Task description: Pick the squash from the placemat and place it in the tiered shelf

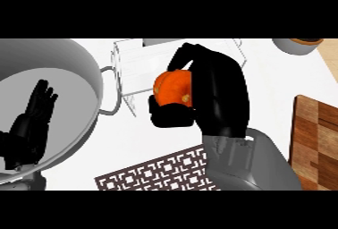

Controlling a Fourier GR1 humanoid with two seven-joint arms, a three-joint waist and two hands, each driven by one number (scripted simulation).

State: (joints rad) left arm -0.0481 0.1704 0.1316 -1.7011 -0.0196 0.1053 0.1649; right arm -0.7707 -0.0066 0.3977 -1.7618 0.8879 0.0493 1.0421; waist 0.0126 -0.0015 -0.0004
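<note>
Here the right hand (221,94) is curled round the orange squash (171,87), fingers arched over its top and thumb under it. The squash sits lifted off the patterned placemat (158,172), just in front of the clear tiered shelf (135,60) on the counter (284,80). The left hand (36,114) rests open, fingers up, over a large grey pot (69,58).

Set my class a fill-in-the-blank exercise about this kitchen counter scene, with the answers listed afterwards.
1. The right robot hand curls round an ____ squash.
2. The left robot hand rests ____, holding nothing.
3. A ____ board lies at the right of the counter.
Missing words: orange; open; wooden.
</note>
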